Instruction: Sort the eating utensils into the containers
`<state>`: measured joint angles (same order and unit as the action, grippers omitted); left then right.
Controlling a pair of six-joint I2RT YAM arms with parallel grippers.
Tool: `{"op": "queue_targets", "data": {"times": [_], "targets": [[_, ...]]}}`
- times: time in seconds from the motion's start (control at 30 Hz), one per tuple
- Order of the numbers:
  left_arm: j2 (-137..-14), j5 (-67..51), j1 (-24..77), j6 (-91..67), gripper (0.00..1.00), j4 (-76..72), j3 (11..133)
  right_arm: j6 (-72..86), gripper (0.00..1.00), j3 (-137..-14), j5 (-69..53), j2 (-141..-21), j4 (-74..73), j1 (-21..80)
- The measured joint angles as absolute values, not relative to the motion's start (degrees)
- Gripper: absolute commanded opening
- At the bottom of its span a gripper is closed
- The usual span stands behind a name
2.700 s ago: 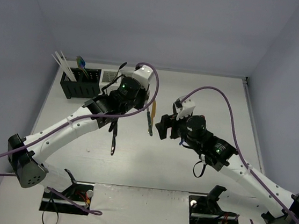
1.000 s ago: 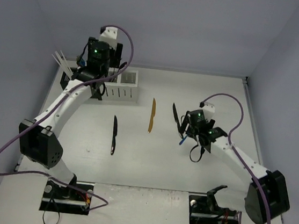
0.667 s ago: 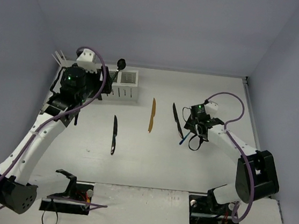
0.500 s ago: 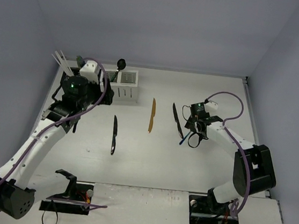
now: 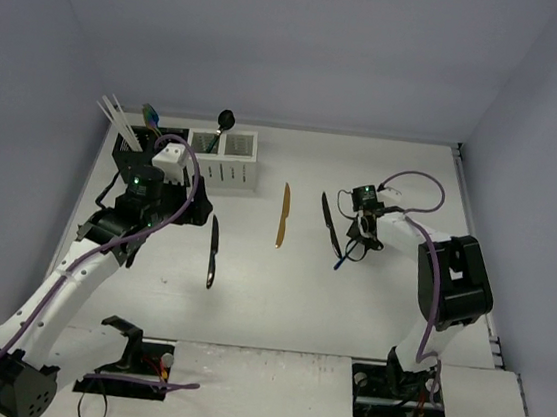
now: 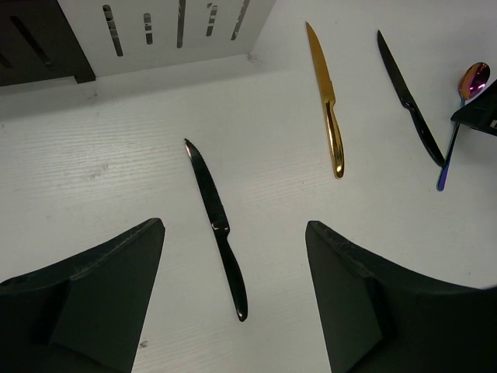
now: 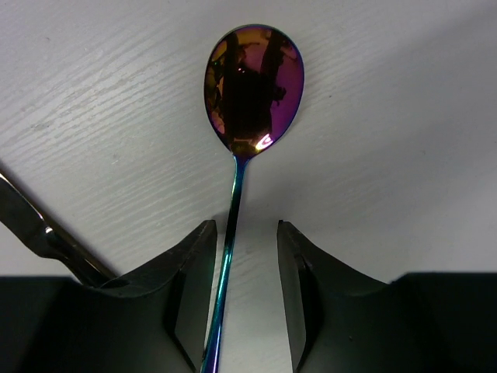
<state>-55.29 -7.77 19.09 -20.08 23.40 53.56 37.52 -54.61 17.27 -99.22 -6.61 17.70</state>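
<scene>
A black knife (image 5: pixel 213 251) lies on the table left of centre, and my left gripper (image 5: pixel 200 215) hovers open beside its blade. In the left wrist view that knife (image 6: pixel 217 225) runs between the spread fingers of the gripper (image 6: pixel 233 225). A gold knife (image 5: pixel 283 216) and a second black knife (image 5: pixel 330 224) lie further right. My right gripper (image 5: pixel 358 233) is down over an iridescent spoon (image 5: pixel 341 261). In the right wrist view the spoon (image 7: pixel 252 85) lies bowl away. Its handle runs between the narrowed jaws of the gripper (image 7: pixel 245 229), close by the left finger and with a gap to the right one.
The black caddy (image 5: pixel 138 162) stands at the back left with pale chopsticks (image 5: pixel 113 114) and an iridescent blue utensil (image 5: pixel 151 114) in it. The white caddy (image 5: pixel 231 168) stands next to it and holds a black spoon (image 5: pixel 225 120). Walls close in on three sides.
My left arm swung from over the caddies down toward the black knife, opening on the way. The right gripper's jaws have narrowed around the spoon's handle.
</scene>
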Motion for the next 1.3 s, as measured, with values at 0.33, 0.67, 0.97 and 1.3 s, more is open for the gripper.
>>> {"op": "queue_targets", "data": {"times": [0.33,0.67,0.97,1.3], "targets": [[-55.71,-8.80,19.09,-20.89,0.71,23.38,53.56,36.95,0.00,-54.65,17.10,-100.07,-3.46,16.18],[-58.20,-13.01,20.95,-23.04,0.71,22.05,53.56,32.45,0.00,-52.90,17.70,-97.24,-4.05,16.07],[-60.97,-13.52,31.51,-26.83,0.71,17.74,56.26,21.65,0.00,-52.48,17.27,-76.07,-5.13,29.62],[-64.73,-11.34,36.98,-31.12,0.71,8.52,61.61,13.26,0.00,-52.73,9.25,-62.18,-2.00,45.86]]}}
